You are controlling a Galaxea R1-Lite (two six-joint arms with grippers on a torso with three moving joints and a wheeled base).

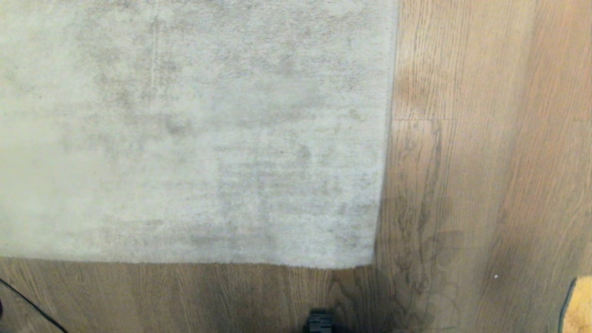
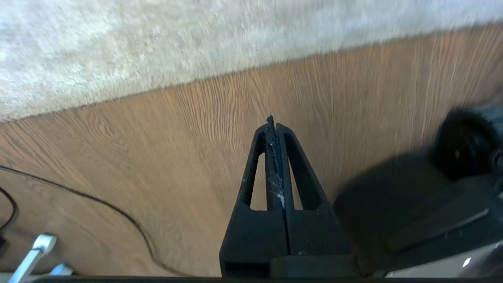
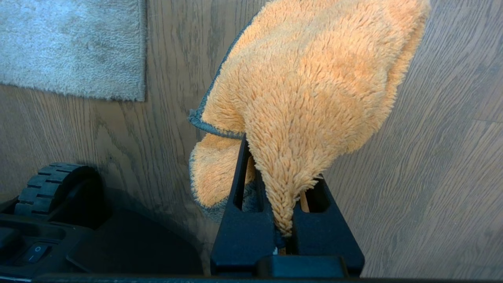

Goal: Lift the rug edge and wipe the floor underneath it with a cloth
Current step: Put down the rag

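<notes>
Rug (image 1: 194, 129) lay flat on floor (image 1: 485, 138), corner (image 1: 373, 264) down, rug edge (image 1: 387, 138) not lifted; left tool (image 2: 273, 120) hung above bare floor near rug border, fingers pressed together, empty; right tool (image 3: 285, 220) clamped on cloth (image 3: 314, 78), orange pile spilling forward over fingers, grey trim showing, above floor beside rug corner; cloth tip showed at head view's lower right; black cable (image 2: 98, 202) lay on floor.

rug edge (image 1: 386, 185) flat on floor (image 1: 485, 138) — cloth (image 1: 578, 305) right
</notes>
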